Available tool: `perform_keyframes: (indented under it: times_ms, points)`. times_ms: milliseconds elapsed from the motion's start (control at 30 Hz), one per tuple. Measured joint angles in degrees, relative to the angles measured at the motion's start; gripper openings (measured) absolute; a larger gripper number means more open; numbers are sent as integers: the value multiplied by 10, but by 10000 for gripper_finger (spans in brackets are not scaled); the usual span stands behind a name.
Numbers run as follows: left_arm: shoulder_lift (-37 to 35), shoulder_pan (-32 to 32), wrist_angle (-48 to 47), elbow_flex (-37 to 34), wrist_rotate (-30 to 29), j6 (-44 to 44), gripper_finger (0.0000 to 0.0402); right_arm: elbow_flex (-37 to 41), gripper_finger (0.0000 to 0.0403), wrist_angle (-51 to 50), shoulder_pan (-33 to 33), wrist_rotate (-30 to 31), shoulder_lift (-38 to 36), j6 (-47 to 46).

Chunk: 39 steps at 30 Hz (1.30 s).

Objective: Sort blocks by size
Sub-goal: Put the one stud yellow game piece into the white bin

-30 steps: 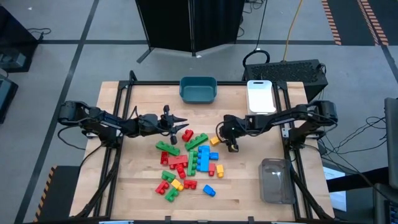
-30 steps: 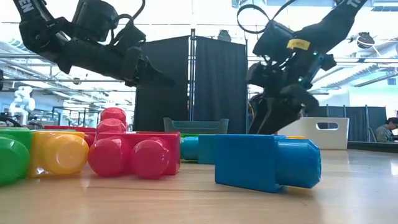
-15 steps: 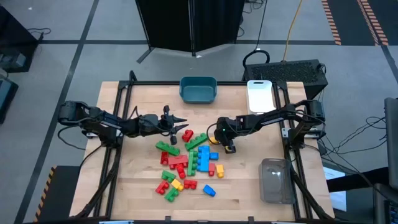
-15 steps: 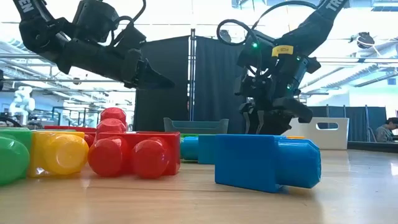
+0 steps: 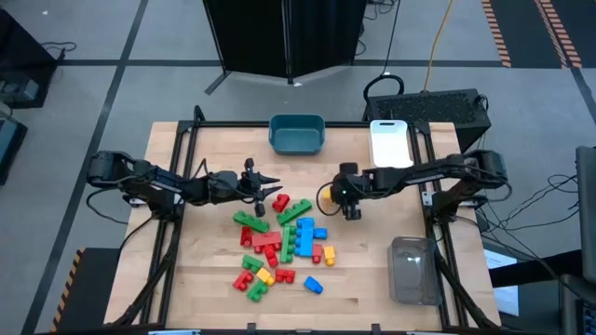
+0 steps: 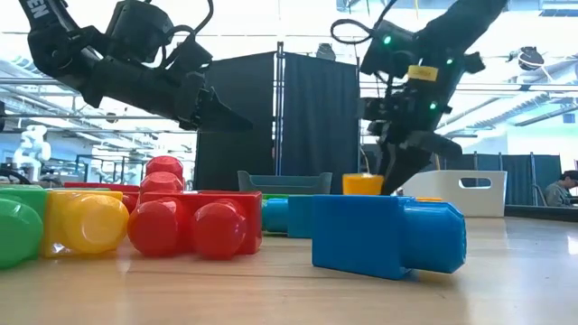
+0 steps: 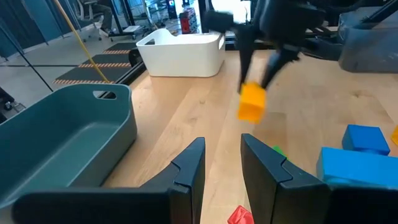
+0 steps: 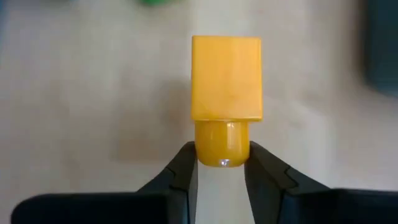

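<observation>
Right gripper [image 8: 222, 163] fingers clamp the stud of a short yellow block [image 8: 226, 78], held clear above the table [image 5: 372, 279] beside the block pile [image 5: 279, 244]. A second ago it lay on the table. Left gripper [image 7: 222, 163] hovers over the pile, jaws narrowly parted, empty.

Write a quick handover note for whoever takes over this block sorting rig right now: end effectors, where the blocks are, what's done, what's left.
Right end effector: shut on a short yellow block, gripped by its stud and lifted off the table, right of the pile.
Left end effector: holds nothing, fingers slightly apart, hovering at the pile's upper left.
Blocks: the rest lie in a mixed pile at table centre.
Bins: the teal bin, white bin and clear bin show no blocks inside.
Done: one block picked. Left: set it down, then sort the whole pile.
</observation>
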State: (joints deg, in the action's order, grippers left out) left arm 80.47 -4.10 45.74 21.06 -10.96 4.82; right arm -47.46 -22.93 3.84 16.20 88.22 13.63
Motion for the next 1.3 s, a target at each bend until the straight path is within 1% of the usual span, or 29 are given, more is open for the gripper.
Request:
perform_keyframes:
  times_ms: [133,267,500,567,633,833,1000,1133,1233,1300]
  points:
    - [0,0,0,0,0,0,86,0,81,-40,-26,107,-23,11]
    - [0,0,-3,0,0,0,86,19,81,-53,-66,193,-24,47]
    - [0,0,-5,0,0,0,86,92,81,-18,-170,420,-21,106]
    - [0,0,-4,0,0,1,86,110,81,-11,-199,468,-21,125]
    - [0,0,-4,0,0,1,86,124,81,-11,-225,502,-21,141]
    - [0,0,-2,0,-2,5,86,151,81,-9,-282,594,-21,146]
    - [0,0,-1,0,-7,20,86,151,81,-6,-313,645,-21,165]
    - [0,0,1,0,-14,24,86,151,82,-5,-321,653,-21,162]
    - [0,0,1,0,-15,31,86,151,93,0,-318,647,-27,93]
    - [0,0,2,0,-15,31,86,151,97,0,-309,617,-40,38]
